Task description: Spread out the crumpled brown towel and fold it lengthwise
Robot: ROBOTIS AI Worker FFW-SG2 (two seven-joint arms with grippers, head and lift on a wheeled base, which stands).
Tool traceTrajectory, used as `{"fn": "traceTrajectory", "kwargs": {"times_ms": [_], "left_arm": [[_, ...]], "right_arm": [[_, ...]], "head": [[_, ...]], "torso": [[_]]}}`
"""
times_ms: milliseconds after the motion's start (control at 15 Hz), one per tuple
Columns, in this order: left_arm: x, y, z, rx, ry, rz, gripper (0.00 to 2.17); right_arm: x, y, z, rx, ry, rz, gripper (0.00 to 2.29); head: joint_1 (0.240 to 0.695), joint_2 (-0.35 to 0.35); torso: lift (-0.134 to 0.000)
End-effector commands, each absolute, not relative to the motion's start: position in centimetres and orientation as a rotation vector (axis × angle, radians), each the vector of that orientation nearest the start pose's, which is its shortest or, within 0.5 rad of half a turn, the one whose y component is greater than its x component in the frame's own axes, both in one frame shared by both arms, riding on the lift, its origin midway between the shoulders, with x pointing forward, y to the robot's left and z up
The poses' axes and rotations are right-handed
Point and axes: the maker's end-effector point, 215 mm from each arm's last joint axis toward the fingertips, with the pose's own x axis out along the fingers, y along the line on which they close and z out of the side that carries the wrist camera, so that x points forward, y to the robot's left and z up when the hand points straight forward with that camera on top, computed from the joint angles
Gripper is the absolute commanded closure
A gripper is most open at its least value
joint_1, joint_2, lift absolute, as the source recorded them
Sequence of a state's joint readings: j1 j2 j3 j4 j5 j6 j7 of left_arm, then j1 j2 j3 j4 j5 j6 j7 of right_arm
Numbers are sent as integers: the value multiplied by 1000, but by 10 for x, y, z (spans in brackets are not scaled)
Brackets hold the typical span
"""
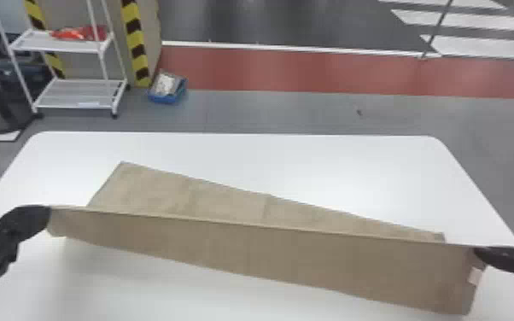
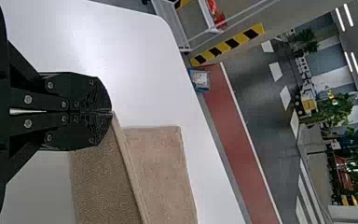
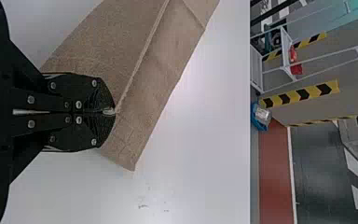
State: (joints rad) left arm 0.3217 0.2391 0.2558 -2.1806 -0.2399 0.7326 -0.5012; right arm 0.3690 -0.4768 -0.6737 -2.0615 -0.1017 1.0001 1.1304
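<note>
From where I stand, the brown towel (image 1: 247, 252) is stretched in a long band across the white table (image 1: 269, 160), its left end farther back than its right. The left claw (image 1: 49, 219) is closed on one end of the top edge, and the right claw (image 1: 478, 253) grips the same edge near the other end. That edge runs pretty straight between them. The near part of the cloth hangs down in front of it, while the rest lies behind on the tabletop, tapering toward the right. I can't tell whether the hanging hem touches the table. A small pale tag (image 1: 475, 276) shows by the right end.

In the left wrist view, the claw's two black fingers (image 2: 91, 95) are pressed together at the cloth's corner; the right wrist view shows the other pair pinched just as tightly.

Beyond the table, a blue box (image 1: 166, 99) sits on the floor beside a white cart (image 1: 72, 106).
</note>
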Motion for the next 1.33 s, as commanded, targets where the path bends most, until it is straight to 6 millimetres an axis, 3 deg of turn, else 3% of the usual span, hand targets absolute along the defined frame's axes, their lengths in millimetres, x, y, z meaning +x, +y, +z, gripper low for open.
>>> {"fn": "traceTrajectory", "kwargs": {"times_ms": [0,467,667,933,1267], "left_arm": [[486,362,-370,363,533,-132,1902],[573,304,-386,452,613,-218,1902],[600,289,-388,481,632,-241,1902],[622,283,-397,508,673,-256,1902],[636,294,-392,509,685,-235,1902]], "right_arm": [[360,-465,-372,80,758,409,2148],[377,-465,-403,138,836,372,2148],[380,-465,-408,174,854,358,2148],[389,-465,-418,224,865,348,2148],[405,-467,-404,288,852,323,2148]], "head": [[695,-113],[695,-169],[695,-186],[695,-199],[695,-191]], "torso": [[-124],[-124],[-124],[-124],[-124]]}}
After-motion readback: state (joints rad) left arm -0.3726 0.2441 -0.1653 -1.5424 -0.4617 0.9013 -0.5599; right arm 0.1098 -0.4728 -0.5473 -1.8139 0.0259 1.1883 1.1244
